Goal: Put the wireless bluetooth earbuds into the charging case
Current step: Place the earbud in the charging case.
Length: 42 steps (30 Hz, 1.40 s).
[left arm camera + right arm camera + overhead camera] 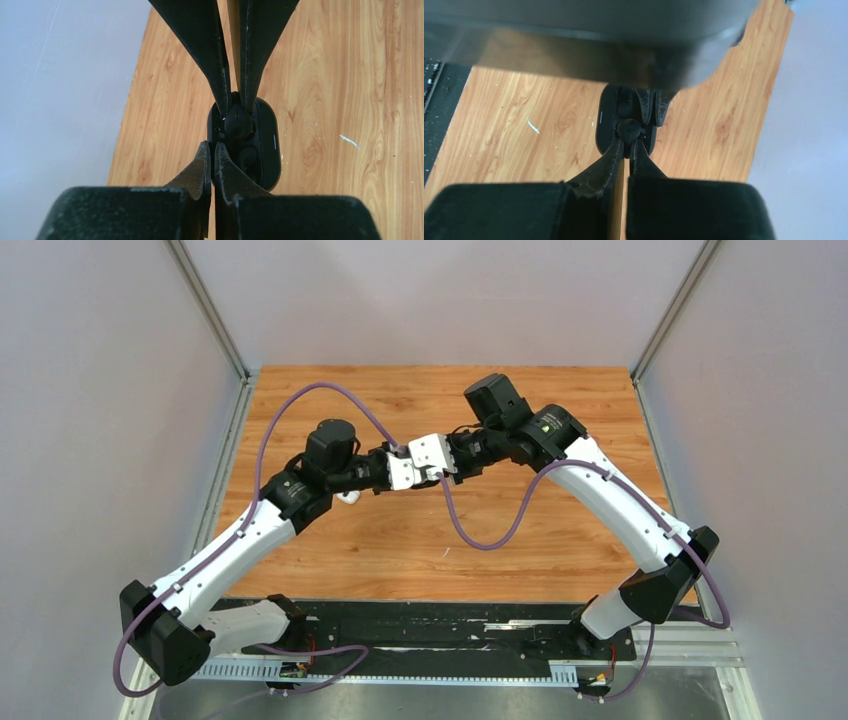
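From above, the left pincer (pixel 405 472) and the right pincer (pixel 435 458) meet nose to nose over the middle of the bench (pixel 400 550). They hide whatever lies beneath them. A small white object (pixel 348 497) lies just beside the left wrist, and I cannot tell what it is.

In the left wrist view, the black charging case (pixel 267 145) is held open in the air, well above the wood. A black earbud (pixel 237 124) sits over the case's far well, right at the tips of the right pincer, which comes in from the far side. That pincer is closed to a sliver. I cannot tell whether it nips the earbud's edge or only presses on it. The left pincer is fully closed, holds the case by its edge, and has its tips at the case's near end. A second dark, rounded shape (pixel 248 157) fills the near well and is probably the other earbud.

The right wrist view shows the same thing from the opposite side, with the earbud perched at the well rather than clearly sunk into it.

The risks, as I judge them:
- An off-centre push could tip the earbud out of the well or flick it off the case.
- Only the left pincer grips the case, so a sideways load could twist it loose.
- The two sets of tips are so close at the case that they could knock each other.
- A retreating pincer could drag the earbud back out.
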Tool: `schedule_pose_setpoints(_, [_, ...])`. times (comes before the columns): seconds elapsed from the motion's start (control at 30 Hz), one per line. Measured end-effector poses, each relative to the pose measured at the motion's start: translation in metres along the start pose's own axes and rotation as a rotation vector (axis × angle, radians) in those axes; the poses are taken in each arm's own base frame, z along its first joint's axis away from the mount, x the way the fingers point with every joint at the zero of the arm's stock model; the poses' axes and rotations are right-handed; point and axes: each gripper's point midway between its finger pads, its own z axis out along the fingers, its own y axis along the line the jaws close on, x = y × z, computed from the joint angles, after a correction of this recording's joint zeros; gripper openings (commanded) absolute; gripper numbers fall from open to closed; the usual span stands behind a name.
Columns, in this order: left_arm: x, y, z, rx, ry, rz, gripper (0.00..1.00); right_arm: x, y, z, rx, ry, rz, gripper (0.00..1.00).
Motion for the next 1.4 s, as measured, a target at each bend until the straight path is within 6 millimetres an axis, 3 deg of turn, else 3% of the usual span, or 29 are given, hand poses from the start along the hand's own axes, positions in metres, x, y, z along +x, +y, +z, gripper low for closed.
schedule_pose_setpoints(0.5, [-0.005, 0.003, -0.003, -0.045, -0.011, -0.002, 0.00, -0.008, 0.013, 0.001, -0.042, -0.008, 0.063, 0.00])
schedule_pose_setpoints(1.03, [-0.003, 0.000, -0.006, -0.050, -0.004, -0.056, 0.00, -0.005, -0.008, -0.001, 0.066, 0.053, 0.074, 0.00])
schedule_pose_setpoints(1.4, [0.005, -0.003, -0.005, -0.093, -0.006, -0.082, 0.00, 0.000, 0.016, 0.005, 0.071, 0.012, 0.161, 0.00])
